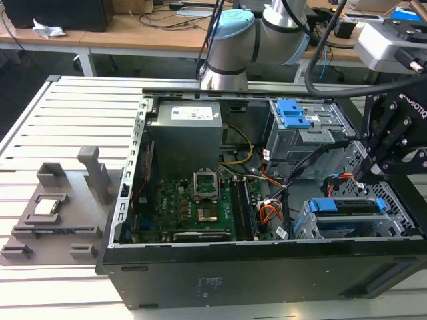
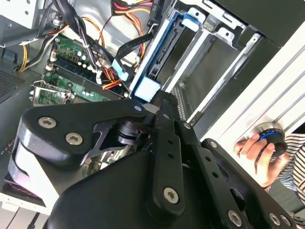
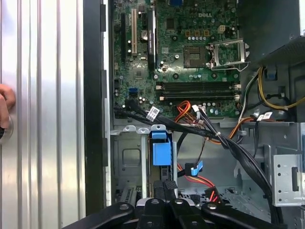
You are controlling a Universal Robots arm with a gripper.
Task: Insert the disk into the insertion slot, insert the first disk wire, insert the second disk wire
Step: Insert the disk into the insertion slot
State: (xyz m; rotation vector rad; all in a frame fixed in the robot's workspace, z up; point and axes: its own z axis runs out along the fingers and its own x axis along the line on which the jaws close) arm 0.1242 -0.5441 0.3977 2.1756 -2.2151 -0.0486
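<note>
The disk (image 1: 347, 208) stands on edge in its bright blue carrier inside the insertion slot (image 1: 308, 230), a low grey metal bay at the exterior view's right of the open computer case. My black gripper (image 1: 367, 172) hangs just above the disk's far edge. In the first wrist view the gripper (image 3: 163, 187) has its fingers pressed together, right at the carrier's blue end tab (image 3: 161, 152). The second wrist view shows the gripper (image 2: 162, 98) against the blue carrier edge (image 2: 147, 88). A loose blue wire plug (image 3: 193, 168) on red-orange leads lies beside the bay, apart from the fingers.
A taller grey cage with a blue latch (image 1: 293, 113) stands behind the bay. Black cable bundles (image 3: 228, 143) cross between the motherboard (image 1: 193, 207) and the bays. A person's hand (image 2: 259, 150) rests on a knob outside the case wall. Grey fixtures (image 1: 53, 207) sit on the slatted table.
</note>
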